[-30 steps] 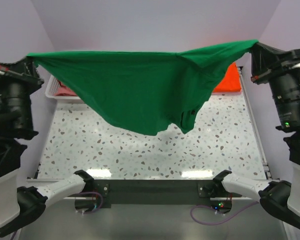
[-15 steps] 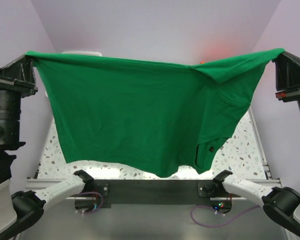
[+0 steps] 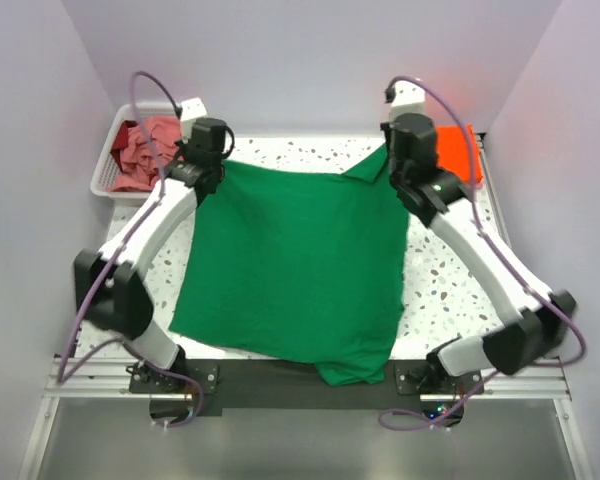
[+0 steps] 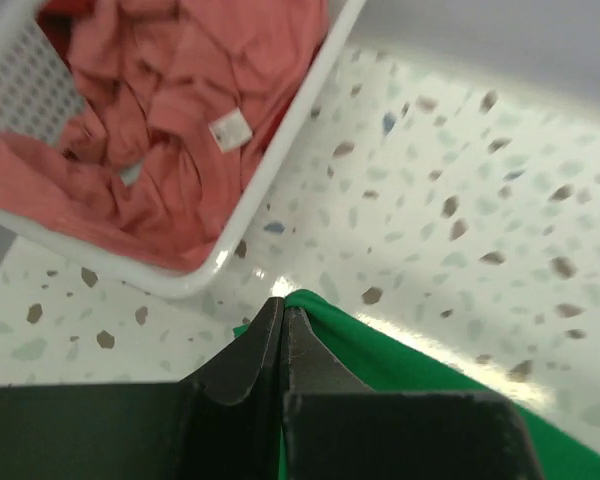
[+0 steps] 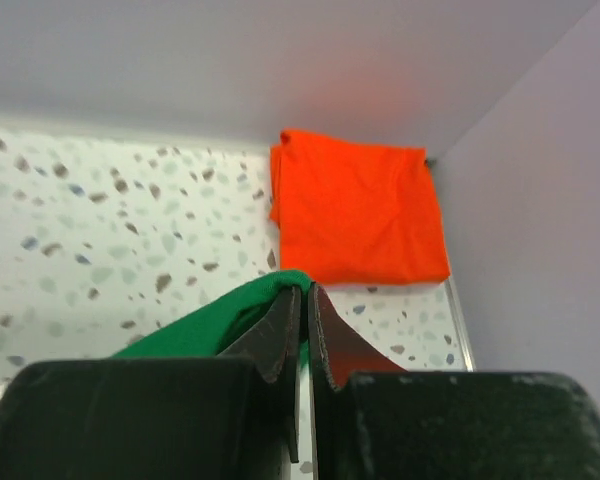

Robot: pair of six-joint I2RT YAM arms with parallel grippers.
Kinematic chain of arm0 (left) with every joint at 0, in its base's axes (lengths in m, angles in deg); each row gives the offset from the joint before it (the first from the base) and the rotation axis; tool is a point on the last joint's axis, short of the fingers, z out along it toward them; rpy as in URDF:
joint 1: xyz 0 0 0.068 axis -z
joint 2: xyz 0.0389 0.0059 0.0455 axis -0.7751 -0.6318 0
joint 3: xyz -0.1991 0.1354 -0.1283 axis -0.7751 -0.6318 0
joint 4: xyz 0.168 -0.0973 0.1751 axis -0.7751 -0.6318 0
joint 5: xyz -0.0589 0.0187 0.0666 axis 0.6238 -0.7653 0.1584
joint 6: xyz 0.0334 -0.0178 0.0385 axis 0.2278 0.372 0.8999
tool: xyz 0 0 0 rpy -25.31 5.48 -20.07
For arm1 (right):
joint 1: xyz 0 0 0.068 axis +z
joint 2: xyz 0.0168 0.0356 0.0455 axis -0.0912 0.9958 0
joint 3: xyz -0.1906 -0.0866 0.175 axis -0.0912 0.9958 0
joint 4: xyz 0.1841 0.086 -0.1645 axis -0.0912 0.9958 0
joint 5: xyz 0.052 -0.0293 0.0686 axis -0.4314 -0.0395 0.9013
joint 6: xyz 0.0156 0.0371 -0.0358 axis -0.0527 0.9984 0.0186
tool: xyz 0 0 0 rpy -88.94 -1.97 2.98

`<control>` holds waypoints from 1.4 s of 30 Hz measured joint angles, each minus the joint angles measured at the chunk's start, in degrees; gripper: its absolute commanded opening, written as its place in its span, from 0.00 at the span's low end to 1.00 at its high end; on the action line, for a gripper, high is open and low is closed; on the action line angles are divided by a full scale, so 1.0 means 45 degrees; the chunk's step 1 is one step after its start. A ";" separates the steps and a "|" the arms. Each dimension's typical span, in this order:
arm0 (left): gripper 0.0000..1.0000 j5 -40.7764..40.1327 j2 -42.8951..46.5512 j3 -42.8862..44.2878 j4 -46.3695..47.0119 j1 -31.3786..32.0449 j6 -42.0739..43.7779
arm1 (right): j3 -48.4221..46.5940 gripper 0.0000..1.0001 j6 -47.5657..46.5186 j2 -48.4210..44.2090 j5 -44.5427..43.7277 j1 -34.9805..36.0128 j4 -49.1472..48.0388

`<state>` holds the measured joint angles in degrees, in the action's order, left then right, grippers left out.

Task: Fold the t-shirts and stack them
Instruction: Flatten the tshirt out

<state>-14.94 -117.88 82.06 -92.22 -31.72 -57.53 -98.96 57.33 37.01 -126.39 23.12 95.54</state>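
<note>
Green shirt (image 3: 300, 265): 1, held up over table (image 3: 450, 280) by its far corners, near hem hanging over the front edge.
Left pincer (image 4: 283, 306): clamped tight on the green shirt's far left corner.
Right pincer (image 5: 305, 292): clamped tight on its far right corner.
Orange shirt (image 5: 358, 205): 1, folded, far right corner of table.
Pink shirt (image 4: 150, 130): 1, crumpled in basket (image 4: 285, 140), far left, white tag showing.

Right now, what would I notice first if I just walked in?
A big green t-shirt hangs stretched over the middle of the table, the left hand and right hand each pinching a far corner. A folded orange t-shirt sits far right; a crumpled pink t-shirt fills the white basket far left.
</note>
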 measured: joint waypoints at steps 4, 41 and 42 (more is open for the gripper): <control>0.00 0.0923 -0.3449 -0.0049 0.0272 -0.0811 0.0063 | 0.0136 0.00 0.0466 0.2880 0.0602 -0.1151 -0.0049; 0.00 0.3327 -1.0826 0.6669 0.1185 -0.2161 0.1627 | -0.7218 0.00 0.1253 1.2371 0.3225 -0.2676 0.0461; 0.00 0.3317 -1.0841 0.6785 0.1073 -0.2186 0.1627 | -0.7232 0.00 0.1277 1.2376 0.3274 -0.2676 0.0461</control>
<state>-0.01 -166.67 112.60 -87.39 -41.56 -50.21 -131.51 63.08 92.70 -111.66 11.08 97.62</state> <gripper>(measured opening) 0.018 0.022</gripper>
